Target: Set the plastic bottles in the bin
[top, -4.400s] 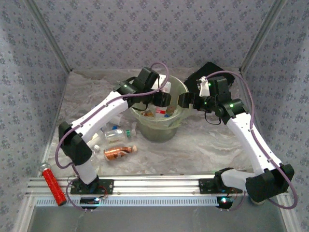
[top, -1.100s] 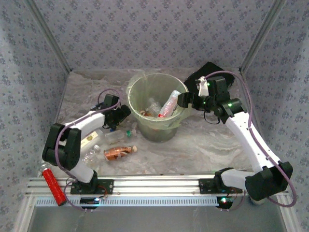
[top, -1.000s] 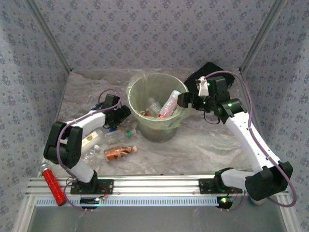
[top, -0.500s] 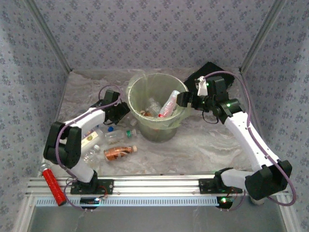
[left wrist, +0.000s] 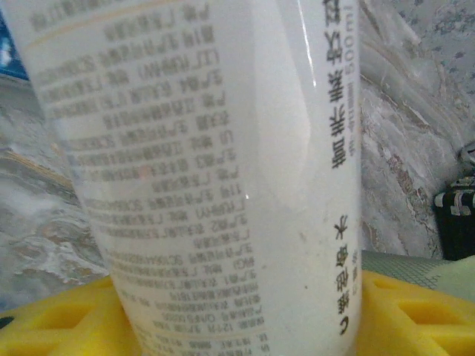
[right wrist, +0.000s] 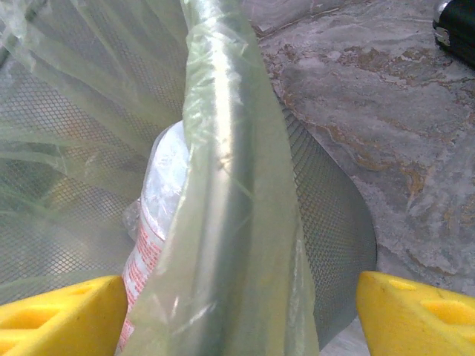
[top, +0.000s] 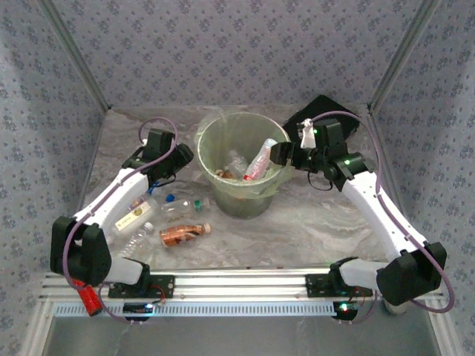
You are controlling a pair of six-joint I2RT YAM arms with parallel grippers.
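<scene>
Risk: left gripper pinches the white-labelled bottle on slick thin plastic, left of the bin at frame centre; it may slip or crush during transfer. Right gripper gapes wide astride the bin's wall; closing could drag the liner. Bottle pale, grey print; loose bottles lower left

Bin centre; bottles left of it; perhaps three more inside.
</scene>
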